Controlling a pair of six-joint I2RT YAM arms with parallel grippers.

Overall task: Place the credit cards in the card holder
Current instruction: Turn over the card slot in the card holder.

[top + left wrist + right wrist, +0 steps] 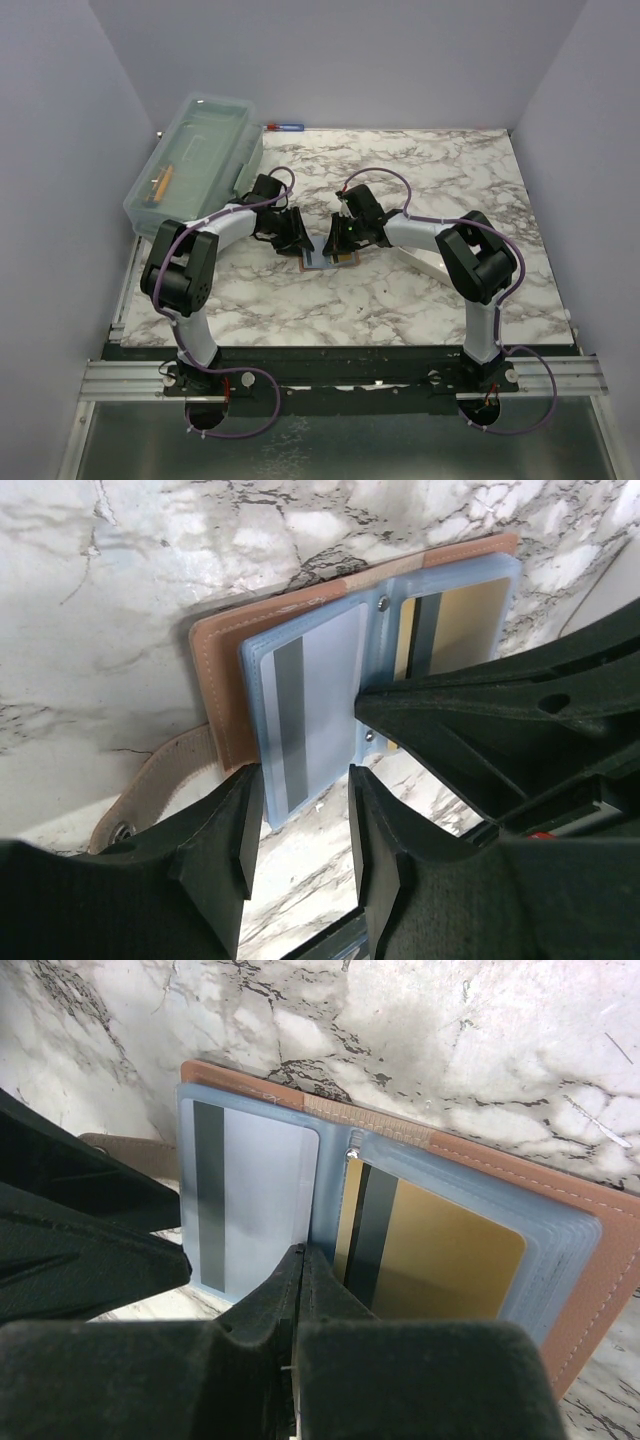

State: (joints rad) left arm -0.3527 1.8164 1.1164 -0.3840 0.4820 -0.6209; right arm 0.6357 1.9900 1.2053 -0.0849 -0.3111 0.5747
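credit cards [320, 695] show in two of the pockets of the card holder [218, 690], which lies opened flat on the marble table [400, 180], midway between the two arms. the light blue card [260, 1200] sits in the left clear sleeve [330, 1175] with its dark stripe toward the outer edge. the tan-gold card [445, 1260] fills the right sleeve, its stripe next to the spine. no dark card shows in any view.

the right gripper [299, 1255] has its fingers pinched tight together with nothing between them. the joined tip rests at the fold between the two sleeves, most likely to pin the holder open and keep it from sliding while the other arm works. the left gripper [303, 792] stands half apart, one finger on each side of the near end of the blue card's sleeve. whether the pads touch the plastic cannot be told. that stance suits squaring the card or nudging it fully home.

the holder's strap [150, 800] trails loose on the marble. a clear lidded box [195, 150] sits well apart at the far left.

by the look of it the two visible cards are seated, and any third card is not yet in.
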